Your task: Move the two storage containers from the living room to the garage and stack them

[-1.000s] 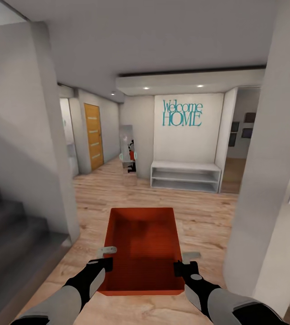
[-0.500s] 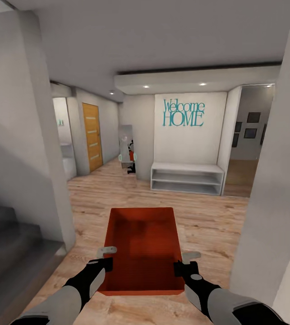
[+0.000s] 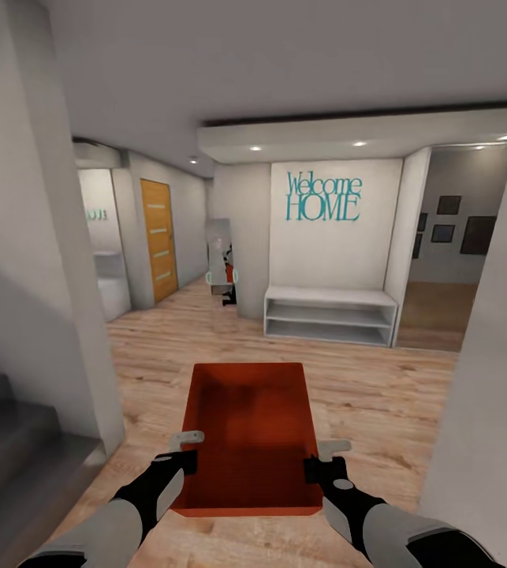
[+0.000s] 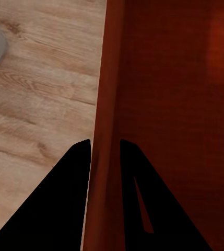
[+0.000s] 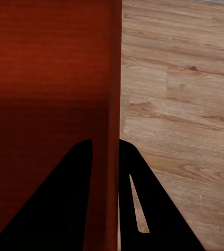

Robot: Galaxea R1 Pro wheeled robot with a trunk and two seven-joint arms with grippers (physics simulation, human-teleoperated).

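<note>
From the head camera, I am looking down a hallway with a light wood plank floor. One orange-red storage container is hanging in front of me above that floor, open side up, carried between both arms. My left pincer is gripping the container's left wall near its close corner, and my right pincer is gripping the right wall at the matching spot. Ahead, a white wall is bearing teal "Welcome HOME" lettering over a low white shelf bench. A wooden door is standing to the left, and grey stairs are showing at the lower left.

From the left wrist camera, I am seeing the two dark fingers of the left pincer straddling the thin red wall, one on each face, clamped on it, with plank floor beyond.

From the right wrist camera, the right pincer's fingers are likewise pinching the opposite wall, one inside the container and one outside.
</note>
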